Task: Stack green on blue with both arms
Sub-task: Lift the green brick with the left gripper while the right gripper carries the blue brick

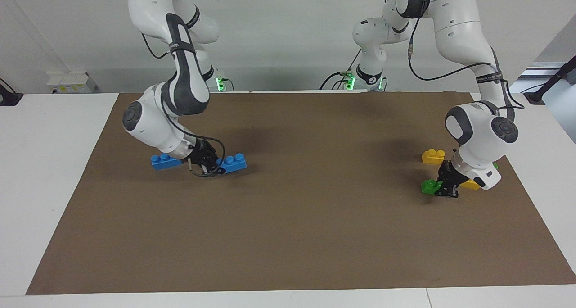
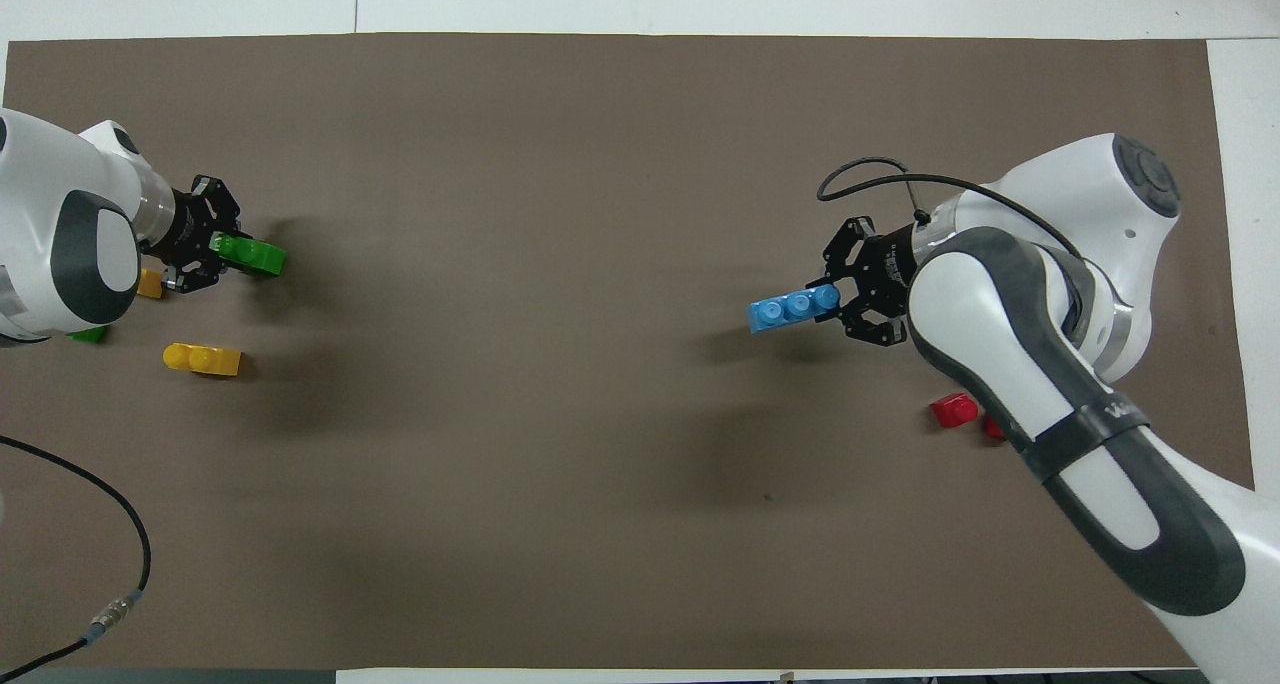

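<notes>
Two claws low, left claw (image 1: pixel 443 188) gripping green (image 1: pixel 430 186)

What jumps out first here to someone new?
Both arms are over the mat at once, one at each end. The right gripper is closed on one end of a blue brick, with a second blue brick beside it. The left gripper grips a green brick among yellow bricks at its end.
</notes>
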Robot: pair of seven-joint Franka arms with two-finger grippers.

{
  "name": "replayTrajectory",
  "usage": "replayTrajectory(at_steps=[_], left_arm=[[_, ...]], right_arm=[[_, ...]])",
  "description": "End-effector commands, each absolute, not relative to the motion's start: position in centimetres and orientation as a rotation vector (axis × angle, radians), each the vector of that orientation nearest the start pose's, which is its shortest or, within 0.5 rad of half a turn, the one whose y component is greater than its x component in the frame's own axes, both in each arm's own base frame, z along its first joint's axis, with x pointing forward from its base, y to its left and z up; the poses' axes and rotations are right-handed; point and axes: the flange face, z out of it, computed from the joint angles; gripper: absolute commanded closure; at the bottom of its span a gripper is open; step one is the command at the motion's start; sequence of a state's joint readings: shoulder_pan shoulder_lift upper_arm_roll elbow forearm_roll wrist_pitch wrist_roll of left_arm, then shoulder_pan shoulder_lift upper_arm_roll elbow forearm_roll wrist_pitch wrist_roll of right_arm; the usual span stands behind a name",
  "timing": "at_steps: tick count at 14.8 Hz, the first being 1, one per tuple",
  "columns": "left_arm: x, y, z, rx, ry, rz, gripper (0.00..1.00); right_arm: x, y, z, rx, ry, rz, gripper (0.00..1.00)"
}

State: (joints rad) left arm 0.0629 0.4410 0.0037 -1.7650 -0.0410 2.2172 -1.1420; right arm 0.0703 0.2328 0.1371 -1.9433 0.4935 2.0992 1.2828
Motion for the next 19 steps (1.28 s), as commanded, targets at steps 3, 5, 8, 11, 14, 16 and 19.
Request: replayTrajectory(at_steps=[3, 5, 8, 11, 14, 16, 19], left_arm=[[63.9, 1.7, 38.2, -2.599, -1.833, 0.039, 1.00], [63.4, 0.3, 40.5, -2.561, -1.896, 0.029, 1.00], [61.7, -3.4, 43.5, -2.501, -1.940, 0.073, 1.00], [60.2, -7.5, 46.6, -2.441, -2.023, 0.062, 1.00], [58.8, -12.3, 47.0, -2.389, -2.058, 0.071, 1.00], [57.9, -15.8, 47.0, -2.351, -2.093, 0.074, 1.00], [55.9, -20.5, 46.9, -2.319, -2.126, 0.070, 1.00]], right_arm=[[56.1, 21.0, 37.8, -2.115, 1.879, 0.502, 1.00], [54.3, 23.6, 36.8, -2.108, 1.894, 0.467, 1.00], [52.4, 25.4, 34.5, -2.069, 1.904, 0.375, 1.00], [51.9, 26.5, 33.8, -2.040, 1.931, 0.368, 1.00], [51.2, 28.5, 33.3, -2.013, 1.944, 0.351, 1.00], [51.0, 28.5, 32.7, -2.008, 1.951, 0.343, 1.00], [50.2, 29.9, 32.3, -2.000, 1.957, 0.365, 1.00]])
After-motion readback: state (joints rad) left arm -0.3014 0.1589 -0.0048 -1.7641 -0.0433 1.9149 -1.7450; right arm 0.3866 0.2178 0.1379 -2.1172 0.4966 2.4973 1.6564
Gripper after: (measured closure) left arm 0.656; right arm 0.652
